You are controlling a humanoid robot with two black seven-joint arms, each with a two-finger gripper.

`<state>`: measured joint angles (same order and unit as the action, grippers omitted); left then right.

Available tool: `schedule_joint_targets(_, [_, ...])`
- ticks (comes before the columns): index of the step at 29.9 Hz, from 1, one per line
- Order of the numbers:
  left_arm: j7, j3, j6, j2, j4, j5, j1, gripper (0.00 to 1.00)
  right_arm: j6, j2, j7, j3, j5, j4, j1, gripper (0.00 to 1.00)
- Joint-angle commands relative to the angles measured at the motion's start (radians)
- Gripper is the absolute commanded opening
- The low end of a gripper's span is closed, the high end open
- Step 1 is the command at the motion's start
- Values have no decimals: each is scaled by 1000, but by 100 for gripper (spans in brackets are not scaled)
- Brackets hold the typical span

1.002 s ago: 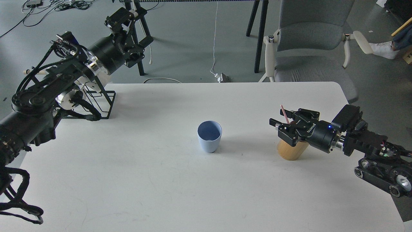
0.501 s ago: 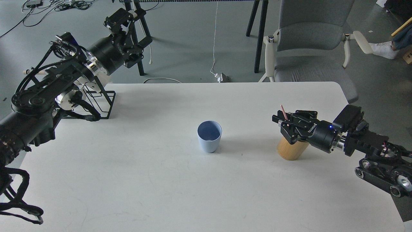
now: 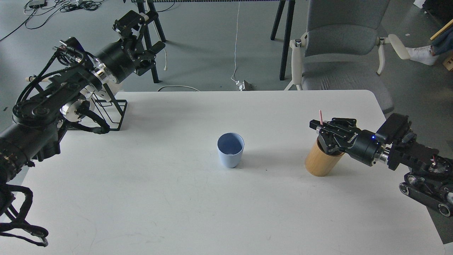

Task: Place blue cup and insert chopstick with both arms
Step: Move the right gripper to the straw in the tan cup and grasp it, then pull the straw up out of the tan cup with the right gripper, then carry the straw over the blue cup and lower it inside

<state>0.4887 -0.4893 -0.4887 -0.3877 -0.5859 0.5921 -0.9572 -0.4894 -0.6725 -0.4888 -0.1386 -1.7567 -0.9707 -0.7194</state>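
The blue cup (image 3: 230, 149) stands upright and empty in the middle of the white table (image 3: 177, 198). To its right stands a tan bamboo cylinder (image 3: 321, 162). My right gripper (image 3: 320, 126) hovers over the cylinder's mouth, shut on the pink chopstick (image 3: 320, 116). Only the stick's top end pokes up above the fingers; the rest is hidden behind the gripper and inside the cylinder. My left gripper (image 3: 141, 32) is raised beyond the table's far left corner, open and holding nothing, well away from the cup.
A black wire rack (image 3: 115, 115) sits at the table's left edge, partly behind my left arm. A grey office chair (image 3: 339, 46) and black stand legs (image 3: 283, 39) are beyond the far edge.
My right gripper has shut on the chopstick and shifted right over the cylinder; the stick now stands more upright. The left arm has barely moved.
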Motion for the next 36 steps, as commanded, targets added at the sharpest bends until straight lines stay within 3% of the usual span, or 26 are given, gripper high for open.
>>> schedule_joint_targets(1, [0,0,0,1,-2,0,5,97,1,-18,0,-7,3,-5,1,0])
schedule_joint_targets(6, [0,0,0,0,9,0,8,97,1,-58,0,-59,19,-43,0,0])
schedule_joint_targets(18, [0,2,0,6,106,0,32,97,1,-249,0,-262,209,-359,-12,0])
schedule_joint_targets(23, [0,3,0,12,158,0,38,97,1,-239,0,-285,315,-433,-81,0])
schedule_joint_targets(28, [0,2,0,12,167,0,77,97,1,44,0,-248,298,-341,-114,0])
schedule_joint_targets(33, [0,2,0,9,167,-1,97,97,1,321,0,-188,166,-111,-143,0])
schedule_joint_targets(36, [0,2,0,4,167,-1,100,97,1,424,0,-170,132,-42,-143,0])
